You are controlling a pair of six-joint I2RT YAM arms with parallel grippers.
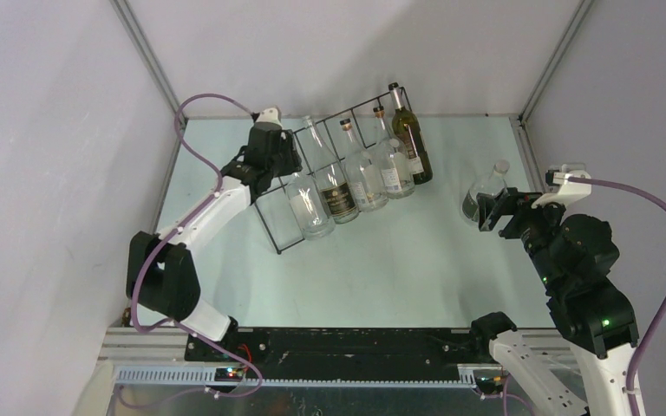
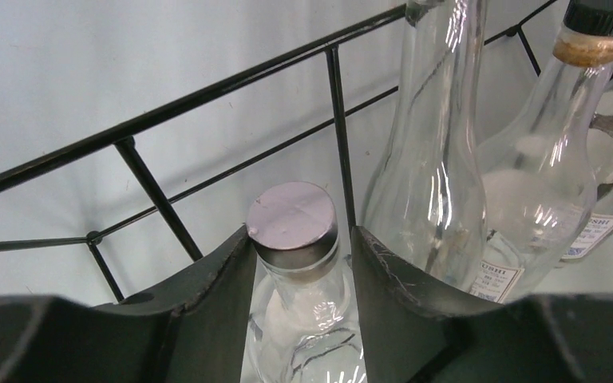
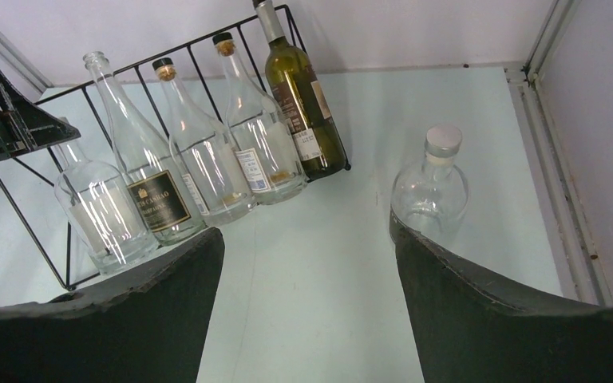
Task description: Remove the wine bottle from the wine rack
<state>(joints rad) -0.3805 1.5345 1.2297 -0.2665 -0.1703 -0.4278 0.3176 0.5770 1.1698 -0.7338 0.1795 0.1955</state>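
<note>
The wine rack (image 1: 267, 227) is a long black wire frame lying across the far left of the table, with several bottles leaning in its compartments. At its left end stands a squat clear wine bottle (image 1: 308, 210) with a silver cap (image 2: 294, 215). My left gripper (image 2: 302, 235) straddles that bottle's neck just under the cap. Its left finger (image 2: 215, 279) touches the cap, and a thin gap shows at the right finger (image 2: 391, 279). My right gripper (image 1: 486, 211) hangs open over bare table, empty, beside a round clear bottle (image 3: 431, 187).
The other rack bottles are a tall clear one (image 2: 431, 159), two clear labelled ones (image 3: 207, 171) and a dark green one (image 3: 299, 104) at the right end. Grey walls close in at the back and both sides. The table (image 1: 399, 260) is pale green.
</note>
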